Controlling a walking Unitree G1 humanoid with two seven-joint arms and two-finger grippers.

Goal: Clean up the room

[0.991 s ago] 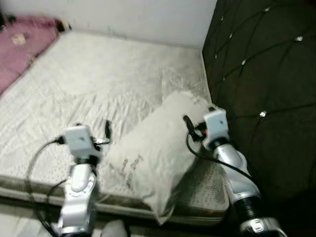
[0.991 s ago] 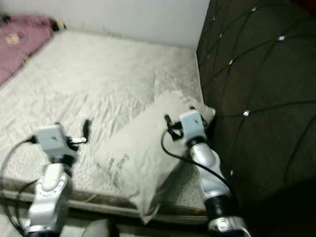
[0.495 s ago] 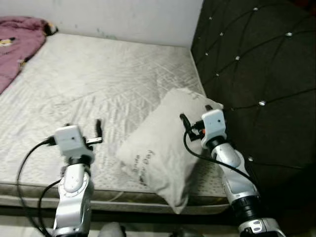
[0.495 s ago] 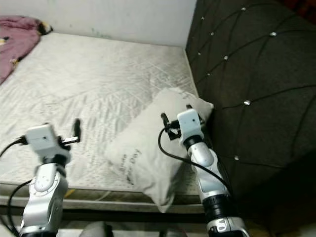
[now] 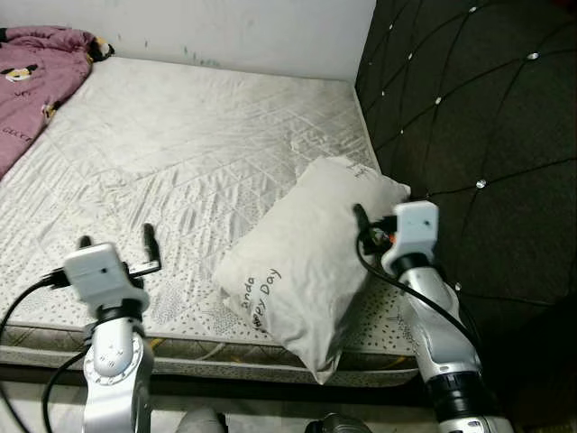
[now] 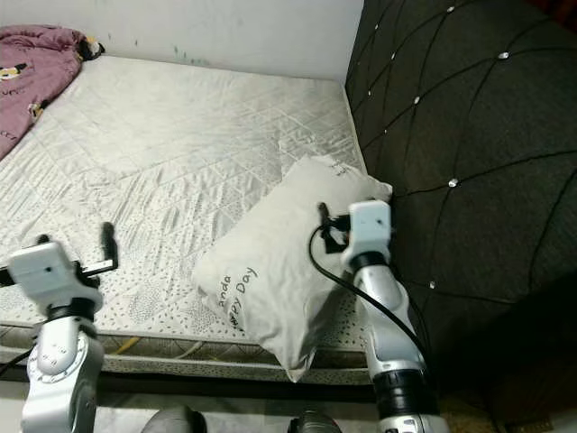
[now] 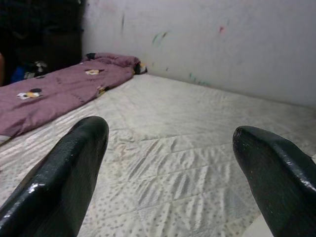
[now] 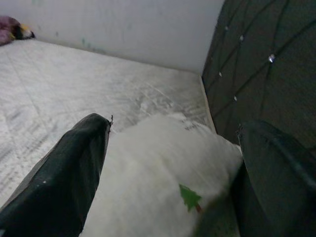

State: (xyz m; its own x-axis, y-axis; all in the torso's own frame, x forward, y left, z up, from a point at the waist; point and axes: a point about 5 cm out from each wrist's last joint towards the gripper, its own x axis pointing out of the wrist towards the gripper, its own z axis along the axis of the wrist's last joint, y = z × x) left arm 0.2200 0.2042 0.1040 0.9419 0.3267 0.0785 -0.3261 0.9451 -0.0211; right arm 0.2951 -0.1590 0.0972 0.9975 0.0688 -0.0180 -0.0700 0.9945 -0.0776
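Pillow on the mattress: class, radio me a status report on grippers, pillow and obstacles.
Left gripper open over the mattress. Right gripper open, jaws above the pillow's right edge. Pillow slanted beside the headboard. Purple blanket lies far off.

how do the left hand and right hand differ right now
The left hand hovers open over bare mattress, touching nothing. The right hand is open too, but hovers over the pillow's right edge beside the headboard. Both have black fingers on silver arms.

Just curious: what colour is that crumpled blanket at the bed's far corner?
Purple-pink blanket; clearest in the left eye view.
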